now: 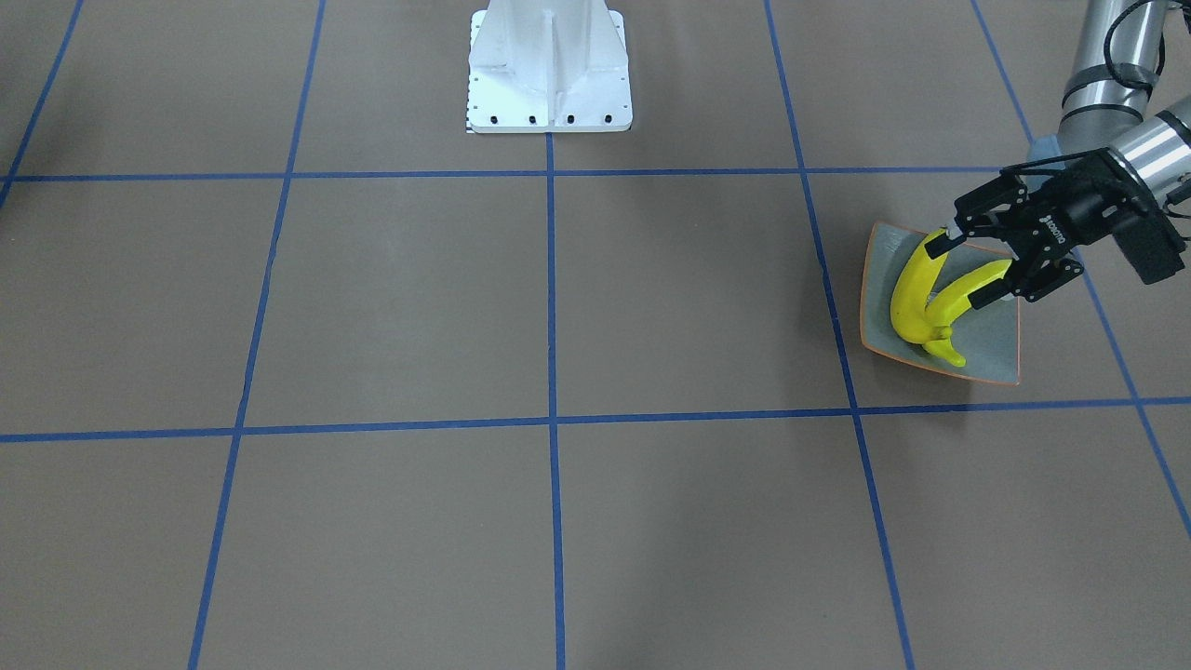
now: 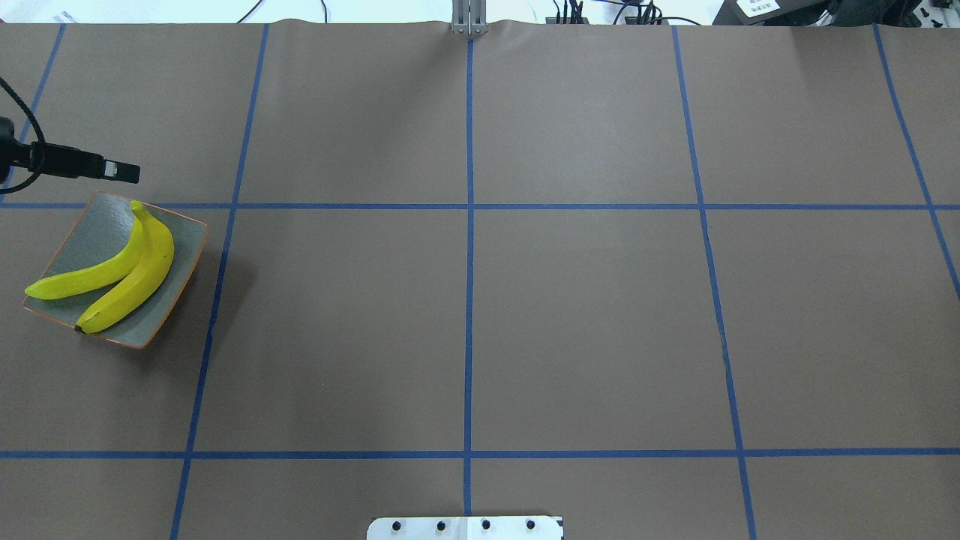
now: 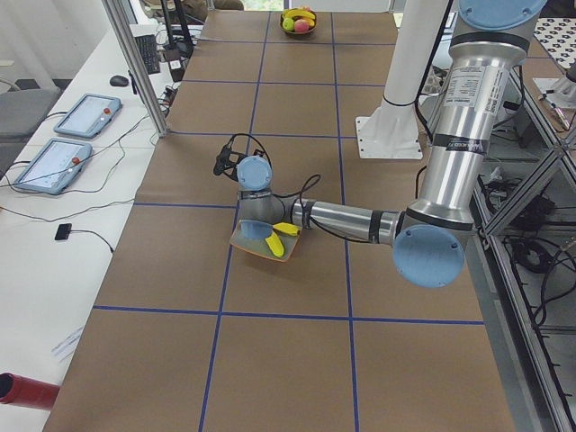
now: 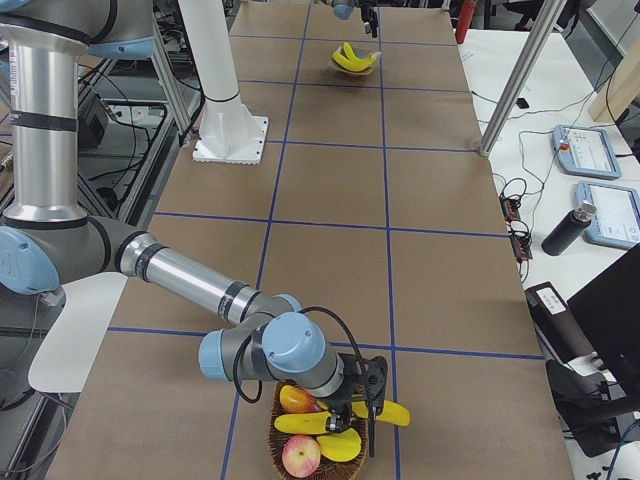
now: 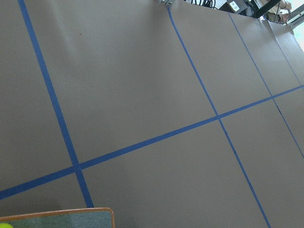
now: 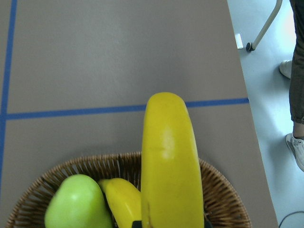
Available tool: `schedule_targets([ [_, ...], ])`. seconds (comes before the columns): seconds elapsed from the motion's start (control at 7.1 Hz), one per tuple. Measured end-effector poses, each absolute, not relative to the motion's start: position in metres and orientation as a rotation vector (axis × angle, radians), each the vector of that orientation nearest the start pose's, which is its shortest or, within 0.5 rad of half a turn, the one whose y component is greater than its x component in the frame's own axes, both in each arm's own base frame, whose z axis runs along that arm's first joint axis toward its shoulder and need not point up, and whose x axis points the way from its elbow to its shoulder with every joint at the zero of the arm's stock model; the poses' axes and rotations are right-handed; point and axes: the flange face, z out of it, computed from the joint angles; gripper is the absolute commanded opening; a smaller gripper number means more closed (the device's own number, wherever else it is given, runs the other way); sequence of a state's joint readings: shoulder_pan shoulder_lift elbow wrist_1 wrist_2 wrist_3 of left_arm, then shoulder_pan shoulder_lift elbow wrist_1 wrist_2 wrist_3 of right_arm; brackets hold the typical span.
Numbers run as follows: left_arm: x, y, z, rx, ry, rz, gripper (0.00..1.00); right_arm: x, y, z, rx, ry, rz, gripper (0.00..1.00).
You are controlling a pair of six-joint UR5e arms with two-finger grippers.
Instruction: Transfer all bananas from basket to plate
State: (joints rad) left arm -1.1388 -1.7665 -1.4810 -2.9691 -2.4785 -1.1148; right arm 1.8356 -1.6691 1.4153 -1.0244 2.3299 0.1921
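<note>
As its ROBOTIQ lettering (image 1: pixel 1054 229) shows, left claw (image 1: pixel 963 270) gapes.

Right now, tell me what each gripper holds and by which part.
Right gripper: a banana over the basket, seemingly gripped near mid-length; the grip itself is out of the wrist view. Left gripper: open over the plate, holding nothing.

Right gripper (image 4: pixel 368 412) holds a banana (image 4: pixel 396 413) over the basket (image 4: pixel 276 430).
</note>
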Motion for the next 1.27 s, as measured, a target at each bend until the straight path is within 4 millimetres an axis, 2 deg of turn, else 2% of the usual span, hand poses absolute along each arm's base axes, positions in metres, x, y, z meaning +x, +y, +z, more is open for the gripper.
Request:
schedule_targets([
  [0.14, 0.182, -0.528, 0.420, 0.471, 1.468, 0.092, 1.00, 0.171, -0.440, 0.687, 0.318, -0.824, 0.361, 0.00],
  [0.28, 0.190, -0.538, 0.392, 0.456, 1.499, 0.048, 1.00, 0.150, -0.457, 0.643, 0.315, -0.895, 0.395, 0.00],
  [0.42, 0.203, -0.543, 0.360, 0.431, 1.543, 0.020, 1.00, 0.123, -0.471, 0.592, 0.304, -0.954, 0.432, 0.00],
  [0.56, 0.226, -0.541, 0.323, 0.399, 1.600, -0.007, 1.00, 0.092, -0.483, 0.537, 0.288, -1.012, 0.470, 0.00],
  [0.7, 0.254, -0.531, 0.288, 0.365, 1.662, -0.041, 1.00, 0.065, -0.493, 0.487, 0.270, -1.070, 0.504, 0.00],
  [0.99, 0.301, -0.505, 0.235, 0.286, 1.776, -0.113, 1.00, 0.016, -0.503, 0.399, 0.232, -1.179, 0.537, 0.00],
  [1.27, 0.328, -0.491, 0.197, 0.208, 1.861, -0.198, 1.00, -0.038, -0.508, 0.314, 0.190, -1.291, 0.530, 0.00],
])
